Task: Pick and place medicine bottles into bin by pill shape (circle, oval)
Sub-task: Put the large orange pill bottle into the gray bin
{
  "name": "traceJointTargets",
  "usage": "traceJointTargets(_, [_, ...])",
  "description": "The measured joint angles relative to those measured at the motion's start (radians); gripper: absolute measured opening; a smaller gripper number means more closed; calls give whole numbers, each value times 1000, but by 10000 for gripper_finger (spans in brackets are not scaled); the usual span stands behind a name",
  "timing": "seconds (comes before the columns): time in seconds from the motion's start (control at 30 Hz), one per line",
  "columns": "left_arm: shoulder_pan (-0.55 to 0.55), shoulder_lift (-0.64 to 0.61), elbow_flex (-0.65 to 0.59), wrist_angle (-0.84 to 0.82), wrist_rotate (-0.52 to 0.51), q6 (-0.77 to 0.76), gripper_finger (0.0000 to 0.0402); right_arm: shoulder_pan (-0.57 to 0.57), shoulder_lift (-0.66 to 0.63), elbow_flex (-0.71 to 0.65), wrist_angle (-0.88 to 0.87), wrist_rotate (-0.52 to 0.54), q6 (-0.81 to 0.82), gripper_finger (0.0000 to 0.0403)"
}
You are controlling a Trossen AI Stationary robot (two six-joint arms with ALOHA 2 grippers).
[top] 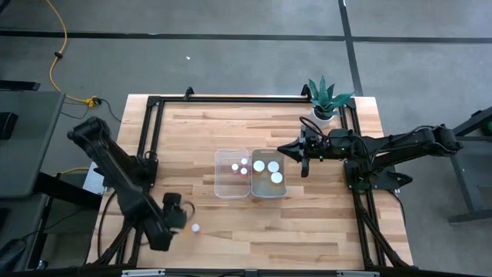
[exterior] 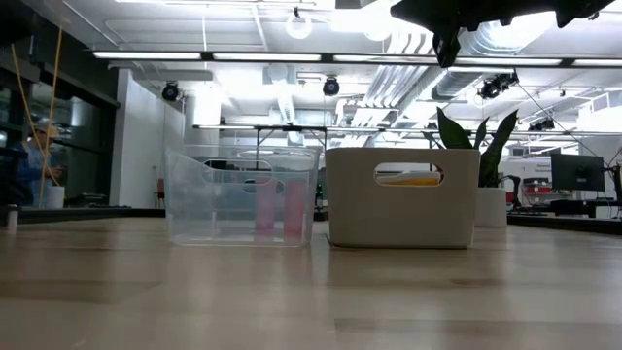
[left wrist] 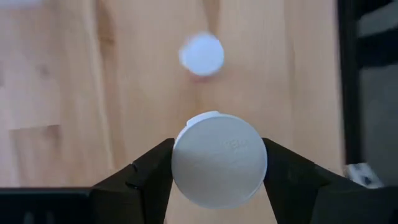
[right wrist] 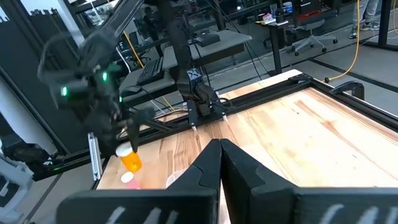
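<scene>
My left gripper (left wrist: 219,163) is near the table's near-left corner, shut on a medicine bottle with an amber body (right wrist: 133,162) and a large white cap. A second medicine bottle (left wrist: 201,53) with a smaller white cap stands on the wood just beside it (top: 195,228). The same bottle (right wrist: 127,178) shows in the right wrist view. At mid-table, a clear bin (top: 232,174) holds small-capped bottles. A white bin (top: 268,185) next to it holds larger-capped ones. My right gripper (top: 283,148) hovers shut above the white bin's far side, pointing level toward the table's left. My left gripper pinches the bottle's round white cap (left wrist: 184,163) between its two fingers, one on each opposite side of the rim. The fingers come steeply from above. The bottle hangs upright below them, lifted clear of the table.
A potted plant (top: 326,98) stands at the far right corner. A black metal frame (top: 150,131) runs along the table's left, far and right sides. Bare wood lies between the left gripper and the bins.
</scene>
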Motion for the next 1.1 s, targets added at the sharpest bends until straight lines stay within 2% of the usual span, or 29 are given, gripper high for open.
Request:
traceJointTargets(0.17, [115,-202,40,-111,-56,57,199,0,0,0,5,4,0,0])
traceJointTargets(0.27, [241,-264,96,-155,-62,210,199,0,0,0,8,4,-1,0])
traceJointTargets(0.37, [383,-257,151,-157,-62,437,199,0,0,0,12,5,-6,0])
traceJointTargets(0.53, [615,-121,238,-98,-29,801,199,0,0,0,34,5,-12,0])
traceJointTargets(0.67, [739,20,324,13,57,955,200,0,0,0,77,21,-34,0])
traceJointTargets(0.83, [804,187,446,88,152,1019,200,0,-3,0,168,34,-63,0])
traceJointTargets(1.1, [821,396,575,132,182,1018,200,0,-3,0,267,55,-109,0])
